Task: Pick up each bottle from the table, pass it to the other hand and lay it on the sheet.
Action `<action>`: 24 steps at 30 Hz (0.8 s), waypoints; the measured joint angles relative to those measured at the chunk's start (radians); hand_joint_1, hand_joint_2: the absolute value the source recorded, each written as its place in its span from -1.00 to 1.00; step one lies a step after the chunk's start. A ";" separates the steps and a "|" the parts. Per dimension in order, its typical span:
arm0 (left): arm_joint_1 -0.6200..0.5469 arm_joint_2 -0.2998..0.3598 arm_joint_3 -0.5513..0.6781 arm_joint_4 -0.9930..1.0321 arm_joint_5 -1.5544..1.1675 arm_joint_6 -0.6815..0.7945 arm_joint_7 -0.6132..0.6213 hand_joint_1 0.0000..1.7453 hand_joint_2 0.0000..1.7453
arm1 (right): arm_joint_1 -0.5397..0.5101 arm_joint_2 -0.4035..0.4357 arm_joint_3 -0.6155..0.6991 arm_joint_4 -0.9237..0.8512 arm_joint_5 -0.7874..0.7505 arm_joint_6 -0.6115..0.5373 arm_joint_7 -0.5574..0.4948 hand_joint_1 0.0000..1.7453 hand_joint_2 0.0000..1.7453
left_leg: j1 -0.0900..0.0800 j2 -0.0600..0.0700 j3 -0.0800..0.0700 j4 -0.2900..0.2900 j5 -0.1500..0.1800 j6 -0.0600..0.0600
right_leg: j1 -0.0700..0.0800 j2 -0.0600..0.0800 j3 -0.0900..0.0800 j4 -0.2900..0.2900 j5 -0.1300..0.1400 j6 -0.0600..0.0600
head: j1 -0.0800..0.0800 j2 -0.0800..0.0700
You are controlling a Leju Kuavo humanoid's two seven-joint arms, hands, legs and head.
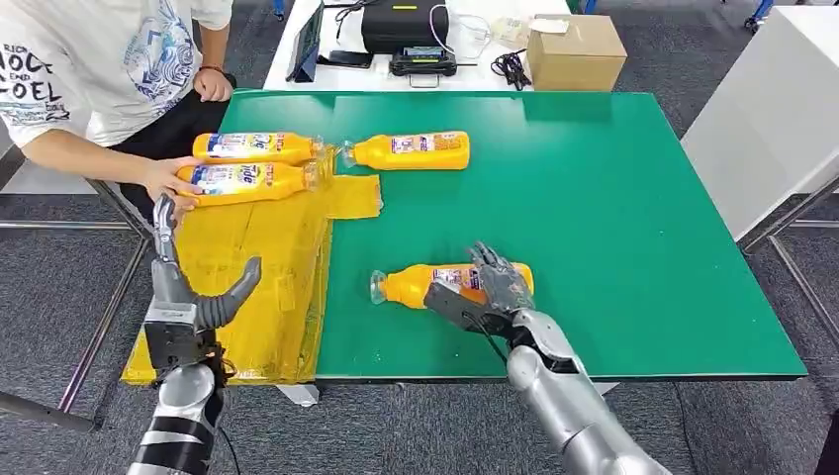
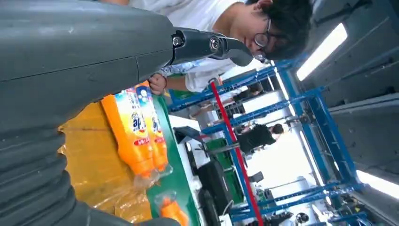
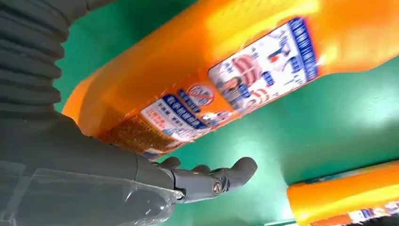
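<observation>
Near the front edge of the green table (image 1: 613, 218) an orange bottle (image 1: 411, 284) (image 3: 211, 70) lies on its side, cap to the left. My right hand (image 1: 490, 287) (image 3: 70, 155) is over its base end, fingers draped across the top and the thumb (image 3: 211, 181) spread in front, a gap showing beside the bottle. My left hand (image 1: 188, 292) (image 2: 70, 70) stands upright and open above the yellow sheet (image 1: 267, 277) (image 2: 89, 165), holding nothing. Two bottles (image 1: 257, 146) (image 1: 247, 180) (image 2: 131, 132) lie on the sheet's far end. A further bottle (image 1: 411, 150) (image 3: 343, 197) lies on the table beside the sheet.
A person (image 1: 99, 69) sits at the table's far left corner, one hand (image 1: 170, 178) on the nearer bottle on the sheet. Behind the table are a cardboard box (image 1: 574, 51) and black devices (image 1: 401, 25). A white counter (image 1: 772, 119) stands to the right.
</observation>
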 measured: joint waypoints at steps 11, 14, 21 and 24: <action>-0.011 0.000 -0.017 0.029 0.001 -0.018 0.000 -1.00 1.00 | -0.049 -0.011 0.004 0.059 -0.010 0.047 -0.009 -1.00 1.00 | 0.000 0.000 0.000 0.000 0.000 0.000 | 0.000 0.000 0.000 0.000 0.000 0.000 | 0.000 0.000; -0.011 0.000 -0.023 0.032 0.001 -0.018 0.000 -1.00 1.00 | -0.053 -0.012 0.004 0.065 -0.010 0.047 -0.009 -1.00 1.00 | 0.000 0.000 0.000 0.000 0.000 0.000 | 0.000 0.000 0.000 0.000 0.000 0.000 | 0.000 0.000; -0.020 -0.003 -0.029 0.052 0.005 -0.033 0.000 -1.00 1.00 | -0.087 -0.011 0.023 0.103 -0.008 0.084 -0.012 -1.00 1.00 | 0.000 0.001 0.001 0.000 0.000 0.000 | 0.000 0.000 0.001 0.000 0.001 0.000 | 0.000 0.000; -0.032 -0.006 -0.030 0.069 0.011 -0.040 0.000 -1.00 1.00 | -0.117 -0.011 0.044 0.140 -0.005 0.124 -0.012 0.14 1.00 | 0.000 0.002 0.003 0.000 0.000 0.000 | 0.000 0.001 0.002 0.000 0.001 0.000 | 0.000 0.000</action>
